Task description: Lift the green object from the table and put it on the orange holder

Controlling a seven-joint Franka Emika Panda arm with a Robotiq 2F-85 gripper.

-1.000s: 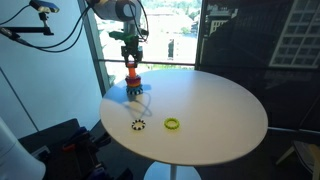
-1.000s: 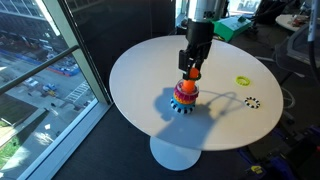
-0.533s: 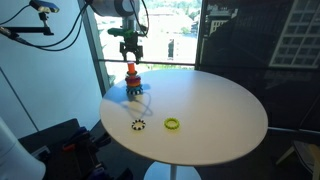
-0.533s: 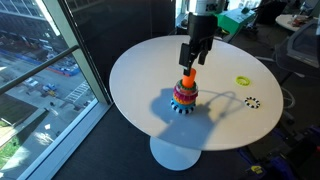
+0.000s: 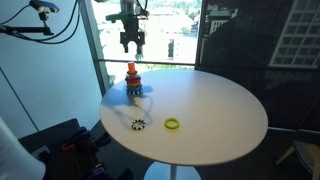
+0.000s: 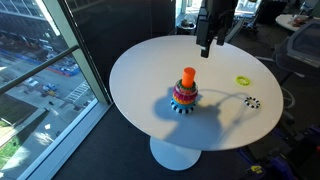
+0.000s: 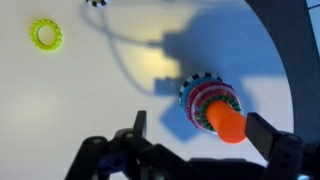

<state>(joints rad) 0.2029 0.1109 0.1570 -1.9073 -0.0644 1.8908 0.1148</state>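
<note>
The orange holder (image 5: 132,70) (image 6: 188,77) stands upright near the edge of the round white table, with coloured rings stacked around its foot. In the wrist view the green object (image 7: 212,104) lies as a dark green ring on top of that stack, around the peg (image 7: 227,124). My gripper (image 5: 131,47) (image 6: 207,50) hangs well above the peg, open and empty. In the wrist view its fingers (image 7: 200,125) stand wide on either side of the peg without touching it.
A yellow-green ring (image 5: 173,124) (image 6: 243,80) (image 7: 44,34) and a black-and-white toothed ring (image 5: 138,125) (image 6: 252,102) lie flat on the white table (image 5: 220,110). Windows stand close behind the table.
The gripper was only partly open low on the peg a second ago; it has opened and risen up and to the side, leaving the rings on the holder.
</note>
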